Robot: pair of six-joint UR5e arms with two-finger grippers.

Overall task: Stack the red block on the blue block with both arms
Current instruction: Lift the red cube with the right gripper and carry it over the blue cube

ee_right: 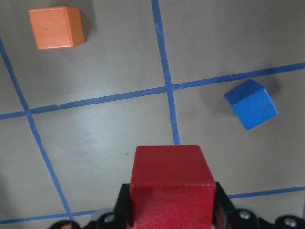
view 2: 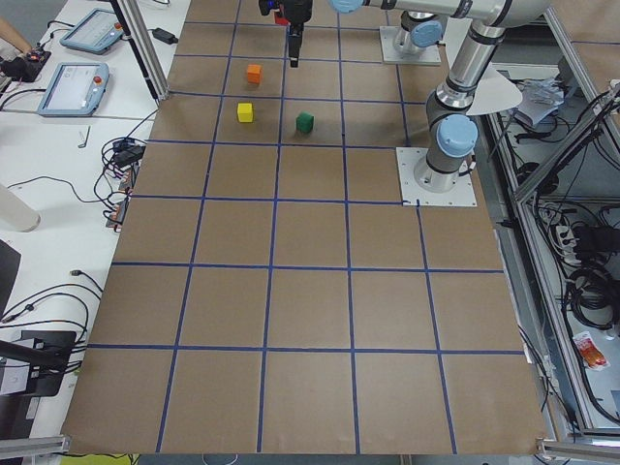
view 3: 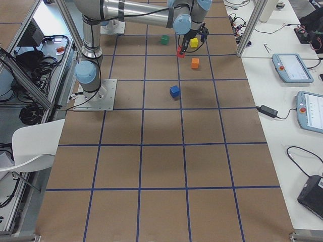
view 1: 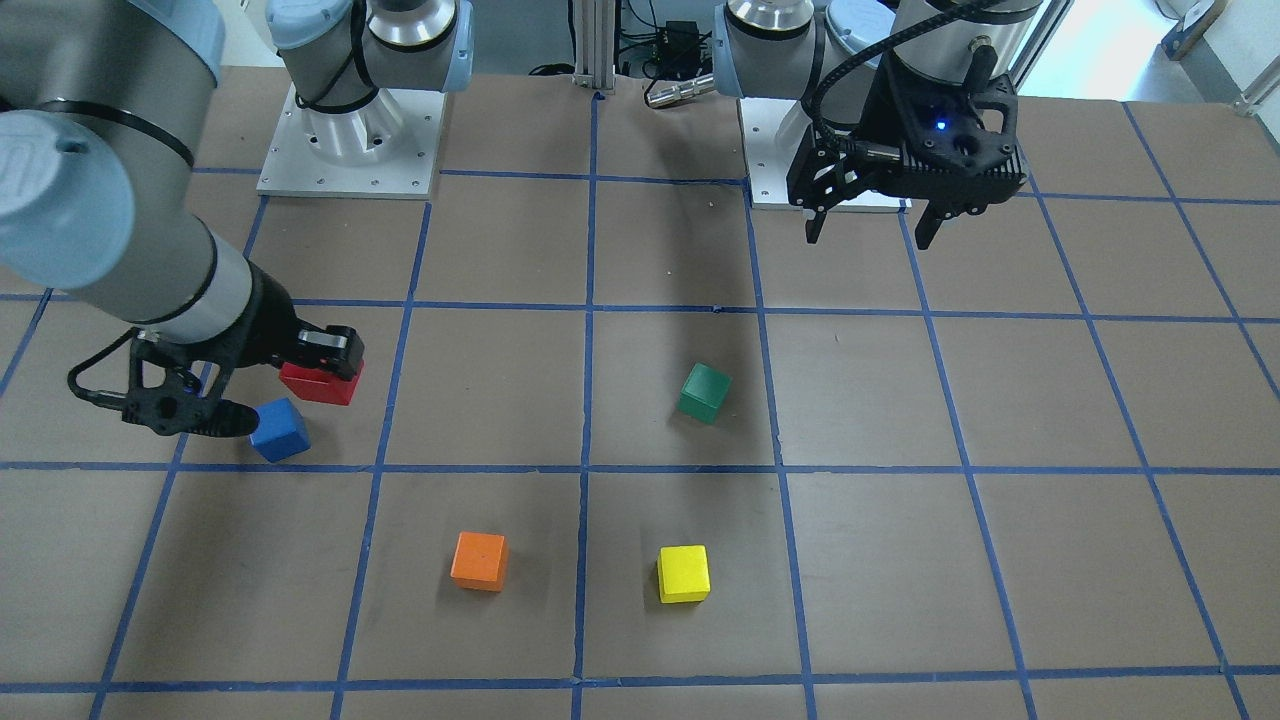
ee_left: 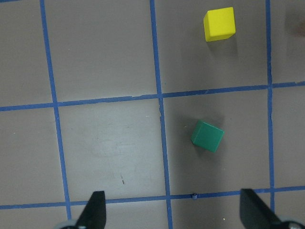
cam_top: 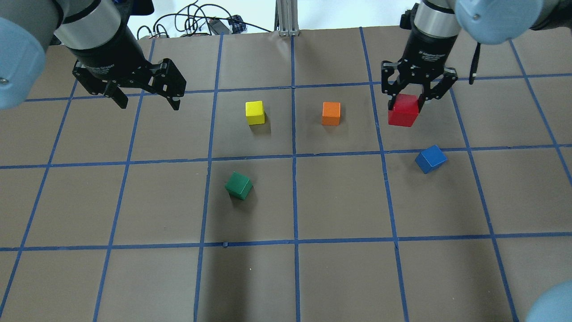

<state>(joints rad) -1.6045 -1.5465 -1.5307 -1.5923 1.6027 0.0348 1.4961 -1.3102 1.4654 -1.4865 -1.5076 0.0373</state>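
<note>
Gripping the red block [cam_top: 403,115] in the right gripper [cam_top: 406,107], with the left gripper [cam_top: 148,103] spread and empty.
Seen from overhead, left to right: the left gripper hangs above the table [cam_top: 339,201] with its jaws wide apart and nothing between them. The yellow block [cam_top: 254,112] lies to its inner side, and the green block [cam_top: 238,185], askew to the grid, lies slightly further outward and toward the robot. The orange block [cam_top: 331,113] sits just inward of the right gripper. The right gripper's fingers clamp opposite faces of the red block, which is lifted off the table. The blue block [cam_top: 431,158] rests on the table near that gripper, on its robot side and slightly outward. It is turned askew, apart from the red block and not beneath it.
</note>
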